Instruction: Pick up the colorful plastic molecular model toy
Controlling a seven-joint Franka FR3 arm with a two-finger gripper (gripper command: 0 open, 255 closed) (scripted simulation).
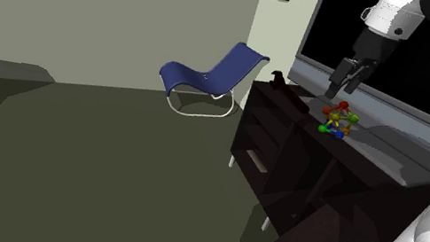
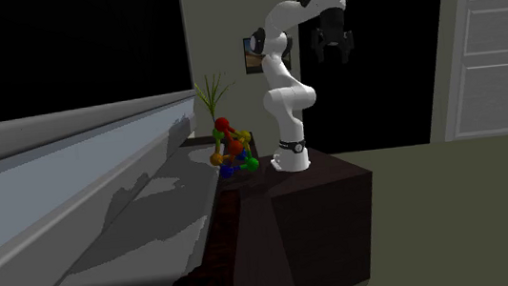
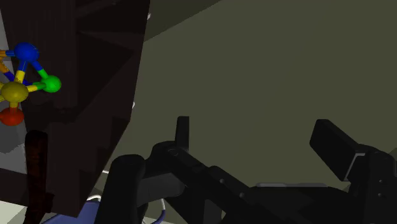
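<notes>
End effector [image 1: 341, 83], fingers spread wide and empty, hangs high and well to the side of the molecular model toy [image 1: 337, 120]: likely light, rigid, best pinched across one ball.

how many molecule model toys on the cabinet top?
1. The colorful model sits on the dark cabinet top beside the grey ledge, clear of the gripper, whose jaws are open, high and well to the side. The cabinet's near end is dim, so another may be hidden.
</notes>
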